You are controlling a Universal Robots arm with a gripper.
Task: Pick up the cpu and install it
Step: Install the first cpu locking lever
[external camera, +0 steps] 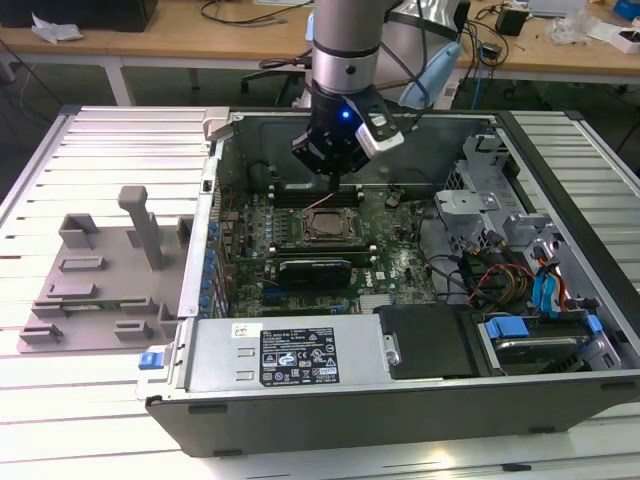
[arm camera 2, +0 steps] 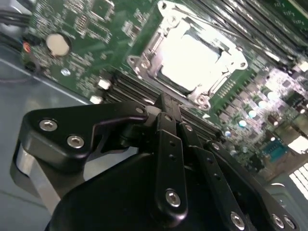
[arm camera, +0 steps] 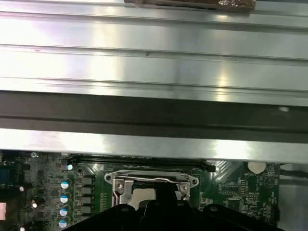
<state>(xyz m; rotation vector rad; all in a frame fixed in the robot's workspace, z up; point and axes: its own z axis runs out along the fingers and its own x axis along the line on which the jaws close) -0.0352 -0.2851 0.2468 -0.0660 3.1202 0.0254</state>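
The cpu (arm camera 2: 192,60) is a small pale silvery square lying flat inside the metal-framed socket (external camera: 322,226) on the green motherboard (external camera: 395,255) of the open computer case. In the first wrist view the cpu (arm camera: 143,194) shows partly behind the gripper's black body. My gripper (external camera: 333,184) hangs just above the socket's far edge, over the memory slots. In the second wrist view the gripper (arm camera 2: 166,102) has its thin black fingers pressed together and shut, with nothing seen between them, and its tips stop short of the socket frame (arm camera 2: 144,62).
A grey plastic tray with upright posts (external camera: 105,285) lies on the slatted table at the exterior view's left. Inside the case are a black card (external camera: 315,270), cables and a drive cage (external camera: 500,250), and a labelled metal cover (external camera: 300,355) along the front.
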